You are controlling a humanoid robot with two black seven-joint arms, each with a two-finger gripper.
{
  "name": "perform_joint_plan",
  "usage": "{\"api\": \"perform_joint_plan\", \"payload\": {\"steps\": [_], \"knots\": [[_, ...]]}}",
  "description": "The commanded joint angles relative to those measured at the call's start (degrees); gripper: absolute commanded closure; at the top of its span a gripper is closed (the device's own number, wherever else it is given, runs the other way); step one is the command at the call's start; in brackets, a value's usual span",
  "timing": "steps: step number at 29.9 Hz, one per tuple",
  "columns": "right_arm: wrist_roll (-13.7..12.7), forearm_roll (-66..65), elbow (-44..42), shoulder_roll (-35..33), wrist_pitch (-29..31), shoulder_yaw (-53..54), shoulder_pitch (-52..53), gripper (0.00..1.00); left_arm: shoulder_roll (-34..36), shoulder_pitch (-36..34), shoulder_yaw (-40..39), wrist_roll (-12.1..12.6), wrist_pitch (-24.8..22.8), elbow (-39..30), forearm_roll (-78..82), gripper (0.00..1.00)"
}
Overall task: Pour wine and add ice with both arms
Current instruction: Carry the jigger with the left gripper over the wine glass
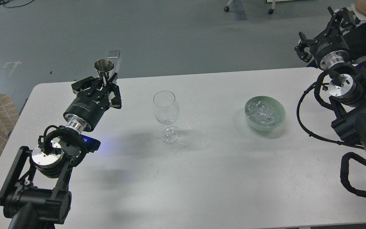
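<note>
Your left pincer (105, 90) is gripping a small steel jigger (104, 66), sitting left of the clear stemmed wine glass (166, 109); right pincer (324, 35) is hanging open, empty.

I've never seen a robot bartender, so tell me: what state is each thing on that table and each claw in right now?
wine glass: upright, looks empty
green bowl: upright, holding ice
ice: heaped in the bowl
metal cone cup: upright at the left gripper's fingertips
left gripper: closed around the cup's base
right gripper: open, empty, raised off the table
</note>
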Motion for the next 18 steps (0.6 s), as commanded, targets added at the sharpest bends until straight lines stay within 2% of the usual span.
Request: {"api": "perform_joint_plan", "payload": {"steps": [1,18], "knots": [[0.07,0.0,0.0,0.0,0.0,0.0,-0.15,0.0,0.2,-0.16,0.71,0.29,0.01,-0.27,3.59,0.95],[0.07,0.08,0.26,-0.09,0.09,0.08,-0.42,0.0,2.31,0.01,6.51,0.55,0.01,-4.23,14.49,0.94]]}}
